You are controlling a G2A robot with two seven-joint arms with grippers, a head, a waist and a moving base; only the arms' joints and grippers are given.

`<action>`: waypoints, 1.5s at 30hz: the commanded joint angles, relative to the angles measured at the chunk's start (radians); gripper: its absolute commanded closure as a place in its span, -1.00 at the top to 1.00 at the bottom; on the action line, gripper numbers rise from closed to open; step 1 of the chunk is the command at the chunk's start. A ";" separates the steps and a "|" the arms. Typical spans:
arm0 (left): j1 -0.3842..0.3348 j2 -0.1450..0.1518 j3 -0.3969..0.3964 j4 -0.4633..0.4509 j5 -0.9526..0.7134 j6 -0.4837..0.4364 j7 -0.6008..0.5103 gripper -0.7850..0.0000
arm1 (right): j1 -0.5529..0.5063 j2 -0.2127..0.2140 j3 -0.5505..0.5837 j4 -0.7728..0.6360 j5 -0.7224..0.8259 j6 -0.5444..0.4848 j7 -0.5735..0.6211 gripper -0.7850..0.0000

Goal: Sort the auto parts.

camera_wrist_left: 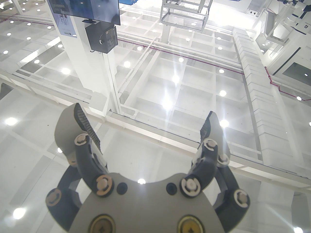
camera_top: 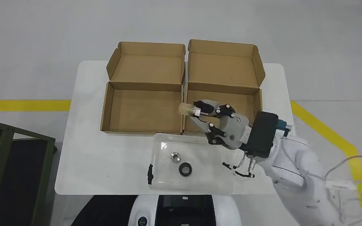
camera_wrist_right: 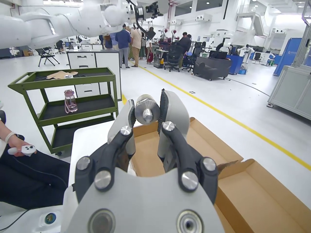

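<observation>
The right gripper was clamped on a metal part above where the left box and right box met, at 12 o'clock from the tray, where a release might have bounced it into the wrong box; the left gripper gaped empty

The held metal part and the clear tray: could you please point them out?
held metal part [camera_wrist_right: 146,112], right wrist view, its round end face.
clear tray [camera_top: 206,176], top view, a bare stretch of its floor.

Left box top open; lid raised behind.
</observation>
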 commanded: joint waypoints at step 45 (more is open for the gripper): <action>0.000 0.000 0.000 0.000 0.000 0.000 0.000 1.00 | -0.066 0.035 0.133 0.245 -0.239 -0.012 0.354 -1.00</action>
